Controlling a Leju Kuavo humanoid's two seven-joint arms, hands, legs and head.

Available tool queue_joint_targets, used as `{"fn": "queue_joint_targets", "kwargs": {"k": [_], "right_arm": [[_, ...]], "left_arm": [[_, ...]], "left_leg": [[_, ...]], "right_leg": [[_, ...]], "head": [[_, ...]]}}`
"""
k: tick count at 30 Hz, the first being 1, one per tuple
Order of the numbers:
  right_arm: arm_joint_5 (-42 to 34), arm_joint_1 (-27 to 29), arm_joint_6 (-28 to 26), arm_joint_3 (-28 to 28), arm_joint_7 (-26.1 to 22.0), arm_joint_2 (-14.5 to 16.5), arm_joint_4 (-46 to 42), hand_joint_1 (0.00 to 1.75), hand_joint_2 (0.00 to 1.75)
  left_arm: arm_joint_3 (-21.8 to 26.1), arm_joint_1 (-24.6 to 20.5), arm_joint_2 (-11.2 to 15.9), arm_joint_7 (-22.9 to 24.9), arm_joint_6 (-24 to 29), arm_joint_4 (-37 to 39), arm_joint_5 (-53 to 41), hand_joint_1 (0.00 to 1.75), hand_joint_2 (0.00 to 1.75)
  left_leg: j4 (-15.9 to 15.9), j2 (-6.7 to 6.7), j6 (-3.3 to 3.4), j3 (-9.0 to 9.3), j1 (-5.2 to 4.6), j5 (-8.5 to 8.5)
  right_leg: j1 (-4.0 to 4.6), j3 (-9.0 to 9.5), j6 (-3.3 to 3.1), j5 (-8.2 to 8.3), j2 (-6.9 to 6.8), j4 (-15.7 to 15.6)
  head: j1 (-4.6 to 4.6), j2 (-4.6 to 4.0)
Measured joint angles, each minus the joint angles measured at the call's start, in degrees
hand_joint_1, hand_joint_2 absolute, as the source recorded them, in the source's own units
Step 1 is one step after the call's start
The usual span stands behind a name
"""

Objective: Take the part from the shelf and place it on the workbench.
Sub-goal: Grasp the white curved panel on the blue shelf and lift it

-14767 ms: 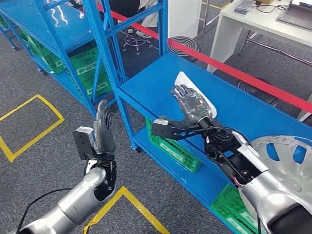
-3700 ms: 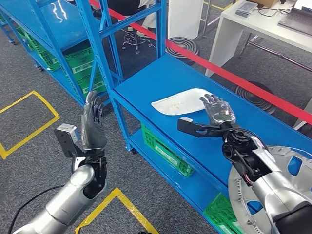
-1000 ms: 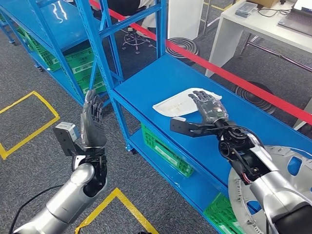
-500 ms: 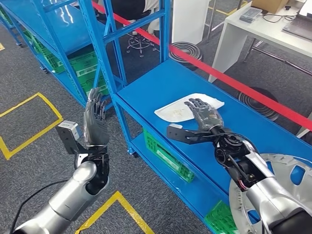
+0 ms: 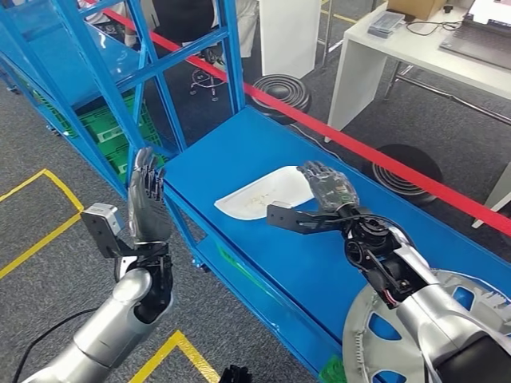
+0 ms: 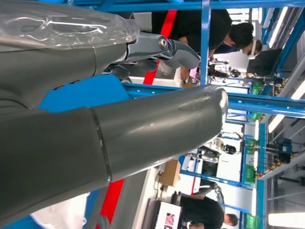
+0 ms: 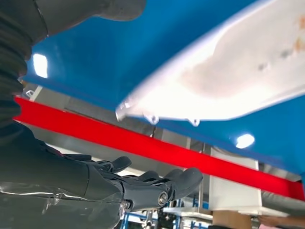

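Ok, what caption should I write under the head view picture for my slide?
Robot's right hand reaches over a white part on the blue shelf, left hand raised open.

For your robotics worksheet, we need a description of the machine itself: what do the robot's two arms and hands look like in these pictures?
Both arms have smooth silver shells. The left hand has dark grey fingers, with a grey boxy camera mounted at the wrist and a black cable trailing below the forearm. The right hand is dark with a glossy clear covering; behind it sit a black wrist bracket, exposed black joints and thin wiring.

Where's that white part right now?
The white part lies flat on the blue shelf, just beside the right hand.
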Motion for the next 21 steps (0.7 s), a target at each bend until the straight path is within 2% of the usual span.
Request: {"fn": "queue_joint_targets", "kwargs": {"k": [1,2,3,4,5,7,8,9,10,12,13,14,15,17,18,19,21], "right_arm": [[-0.02,0.01,0.01,0.00,0.01,-0.02,0.01,0.00,1.75],[-0.02,0.02,0.05,0.01,0.01,-0.03,0.01,0.00,1.75],[-0.02,0.01,0.11,0.02,0.04,-0.05,0.01,0.00,1.75],[-0.02,0.01,0.19,0.03,0.10,-0.09,0.01,0.00,1.75],[-0.02,-0.04,0.24,0.03,0.16,-0.15,0.01,0.00,1.75],[-0.02,-0.25,0.24,0.01,0.28,-0.32,-0.01,0.00,1.75],[0.01,-0.37,0.23,0.00,0.31,-0.42,-0.01,0.00,1.75],[0.03,-0.44,0.26,0.01,0.32,-0.49,-0.01,0.00,1.75],[0.06,-0.40,0.29,0.02,0.33,-0.57,0.01,0.00,1.75],[0.13,-0.15,0.41,0.05,0.33,-0.73,0.02,0.00,1.75],[0.16,0.05,0.52,0.08,0.30,-0.81,0.02,0.00,1.75],[0.20,0.22,0.68,0.11,0.25,-0.86,0.03,0.00,1.75],[0.22,0.32,0.90,0.16,0.15,-0.90,0.03,0.00,1.75],[0.34,0.35,1.63,0.34,-0.14,-0.91,0.09,0.00,1.75],[0.43,0.33,2.15,0.46,-0.33,-0.91,0.14,0.00,1.75],[0.54,0.36,2.65,0.58,-0.56,-0.89,0.22,0.00,1.75],[0.68,0.61,3.28,0.82,-0.94,-0.85,0.43,0.00,1.75]], "left_arm": [[0.00,-0.01,0.00,0.00,-0.03,0.08,0.03,0.00,0.00],[0.00,-0.01,0.00,0.01,-0.06,0.17,0.05,0.00,0.00],[-0.01,-0.03,-0.01,0.08,-0.08,0.27,0.11,0.00,0.00],[-0.01,-0.04,-0.03,0.13,-0.13,0.36,0.14,0.00,0.00],[-0.01,-0.06,-0.05,0.17,-0.17,0.45,0.16,0.00,0.00],[0.02,-0.20,-0.11,0.15,-0.28,0.55,0.10,0.00,0.00],[0.02,-0.31,-0.13,0.12,-0.34,0.58,0.07,0.00,0.00],[0.02,-0.43,-0.15,0.09,-0.41,0.62,0.04,0.00,0.00],[0.02,-0.51,-0.16,0.07,-0.50,0.67,0.03,0.00,0.00],[0.01,-0.59,-0.25,0.07,-0.62,0.84,0.03,0.00,0.00],[0.00,-0.59,-0.28,0.06,-0.65,0.94,0.03,0.00,0.00],[0.00,-0.59,-0.32,0.04,-0.66,1.06,0.04,0.00,0.00],[0.00,-0.59,-0.34,0.00,-0.66,1.16,0.04,0.00,0.00],[0.00,-0.64,-0.42,-0.16,-0.69,1.29,0.07,0.00,0.00],[0.00,-0.67,-0.46,-0.27,-0.70,1.35,0.13,0.00,0.00],[0.00,-0.68,-0.50,-0.37,-0.72,1.43,0.20,0.00,0.00],[0.00,-0.63,-0.54,-0.55,-0.70,1.57,0.36,0.00,0.00]], "left_leg": [[-4.08,0.05,0.26,0.71,-0.15,3.02],[-8.41,0.15,0.48,1.57,-0.35,6.96],[-11.39,0.28,0.66,2.30,-0.50,10.18],[-13.18,0.31,0.81,2.72,-0.64,12.50],[-13.45,0.26,0.93,2.81,-0.79,13.06],[-12.98,0.03,1.43,3.24,-0.75,12.28],[-13.00,0.00,1.82,3.65,-0.73,11.84],[-13.15,-0.02,2.24,4.13,-0.71,11.49],[-13.25,-0.02,2.61,4.56,-0.82,11.12],[-13.26,-0.06,3.18,5.28,-1.18,10.36],[-13.25,-0.12,3.35,5.65,-1.41,10.00],[-13.25,-0.19,3.47,6.09,-1.66,9.65],[-13.26,-0.26,3.55,6.60,-1.93,9.33],[-13.37,-0.34,3.60,7.61,-2.26,8.81],[-13.45,-0.39,3.56,7.93,-2.33,8.65],[-13.46,-0.44,3.52,8.07,-2.35,8.39],[-13.41,-0.51,3.37,8.10,-2.28,8.08]], "right_leg": [[0.01,0.83,0.08,-0.78,0.04,-0.02],[0.12,1.67,0.24,-1.62,0.13,0.08],[0.28,2.07,0.48,-2.39,0.25,0.05],[0.46,2.33,0.74,-3.17,0.33,-0.06],[0.60,2.60,1.00,-3.80,0.38,-0.32],[0.56,3.29,1.50,-4.84,0.21,-1.01],[0.47,3.28,1.73,-5.57,0.06,-0.28],[0.43,2.46,1.92,-6.75,-0.08,1.80],[0.44,0.62,2.04,-8.30,-0.20,5.35],[0.57,-4.77,2.03,-11.02,-0.27,13.63],[0.72,-6.97,1.87,-10.99,-0.27,16.05],[0.88,-8.13,1.54,-9.62,-0.27,16.14],[1.13,-8.15,1.05,-7.16,-0.27,13.96],[2.07,-5.95,-0.54,-1.15,-0.27,5.76],[2.55,-4.89,-1.32,0.92,-0.38,2.30],[2.93,-4.20,-1.84,2.06,-0.52,0.02],[3.14,-3.86,-1.64,2.31,-0.79,-1.20]], "head": [[-0.16,0.00],[-0.33,0.00],[-0.47,0.00],[-0.44,0.00],[-0.32,0.00],[0.16,0.00],[0.37,0.00],[0.54,0.00],[0.74,0.00],[1.06,0.00],[1.21,0.00],[1.34,0.00],[1.44,0.00],[1.53,0.00],[1.48,0.00],[1.51,0.00],[1.62,0.00]]}}
